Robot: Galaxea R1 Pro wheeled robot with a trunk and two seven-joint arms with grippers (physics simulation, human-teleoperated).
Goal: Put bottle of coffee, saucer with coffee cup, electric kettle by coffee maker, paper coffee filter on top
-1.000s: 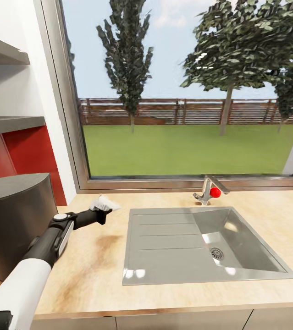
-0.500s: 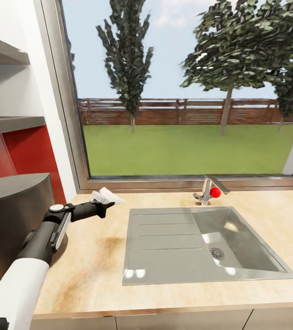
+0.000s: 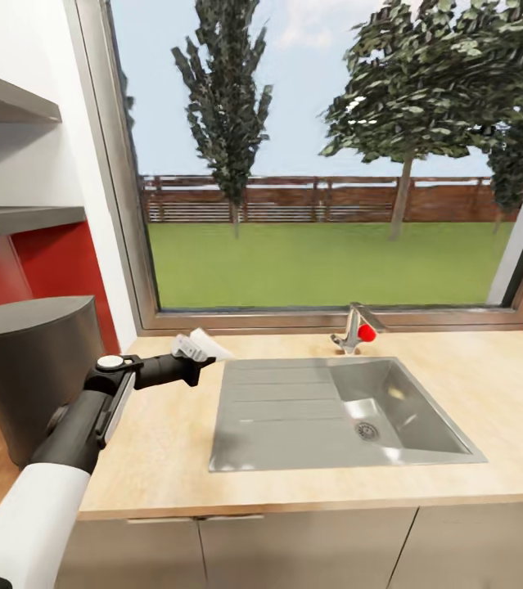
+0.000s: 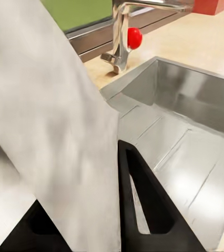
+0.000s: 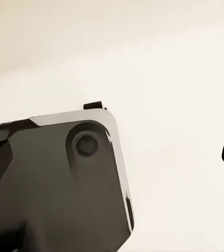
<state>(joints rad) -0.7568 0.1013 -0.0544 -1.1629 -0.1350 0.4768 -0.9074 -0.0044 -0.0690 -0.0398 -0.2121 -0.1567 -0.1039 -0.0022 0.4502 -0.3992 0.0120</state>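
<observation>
The white paper coffee filter (image 3: 205, 344) sticks up from my left gripper (image 3: 191, 361), which is shut on it above the countertop (image 3: 163, 442), between the coffee maker and the sink. The coffee maker (image 3: 30, 368) is a dark grey cylinder at the counter's left end, beside my left forearm. In the left wrist view the filter (image 4: 49, 131) covers much of the picture beside two black fingers (image 4: 143, 205). The right wrist view looks at a dark grey part of the robot's body (image 5: 54, 184) against a pale surface, with a dark tip at the frame edge.
A steel sink (image 3: 335, 409) with a drainboard is set into the counter, and a faucet with a red knob (image 3: 358, 329) stands behind it under the window. Grey shelves (image 3: 15, 219) hang on the red wall at the left.
The whole view has shifted, so the camera moved. My left gripper has carried the filter a little up and to the right, closer to the sink's corner.
</observation>
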